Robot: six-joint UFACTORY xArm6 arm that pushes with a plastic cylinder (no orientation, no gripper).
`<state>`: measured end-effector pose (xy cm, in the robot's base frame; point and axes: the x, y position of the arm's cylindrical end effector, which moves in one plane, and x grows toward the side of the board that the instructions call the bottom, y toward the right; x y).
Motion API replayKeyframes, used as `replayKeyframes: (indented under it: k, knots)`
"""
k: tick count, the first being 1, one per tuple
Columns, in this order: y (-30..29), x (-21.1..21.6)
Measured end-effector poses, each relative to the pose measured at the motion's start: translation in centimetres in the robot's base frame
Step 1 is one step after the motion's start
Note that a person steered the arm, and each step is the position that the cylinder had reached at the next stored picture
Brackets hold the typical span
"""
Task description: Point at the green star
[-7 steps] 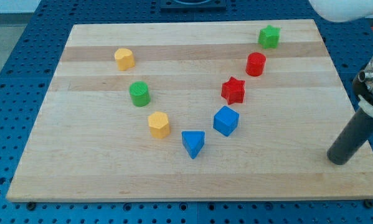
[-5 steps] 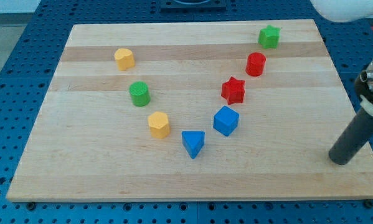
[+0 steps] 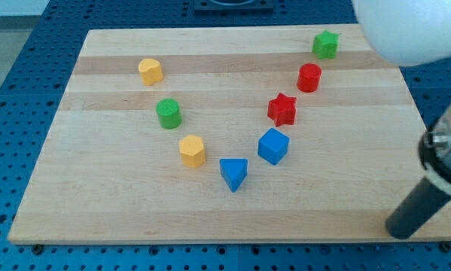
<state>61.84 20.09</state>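
The green star (image 3: 325,44) sits at the far right corner of the wooden board (image 3: 97,196), close to its far edge. Nearer along a slanted line lie the red cylinder (image 3: 309,77), the red star (image 3: 282,109), the blue cube (image 3: 273,146) and the blue triangle (image 3: 233,174). On the left side, the line climbs away through a yellow hexagon (image 3: 192,150), a green cylinder (image 3: 169,114) and a yellow heart (image 3: 150,71). No blocks touch. The dark rod has no jaws; my tip (image 3: 400,231) rests at the near right corner of the board, well apart from the green star and from every other block.
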Motion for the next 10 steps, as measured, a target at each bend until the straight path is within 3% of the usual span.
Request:
replayKeyframes:
  k: [1,2,3,4,5,6,9,10]
  knots:
    - [-6.4,0.0]
    - [-10.8,-5.4]
    - [-14.3,-0.4]
    - [-15.6,0.0]
    - [-26.7,-2.4]
    - [-36.0,-8.3]
    - [-36.7,-21.7]
    - [-32.6,-24.6]
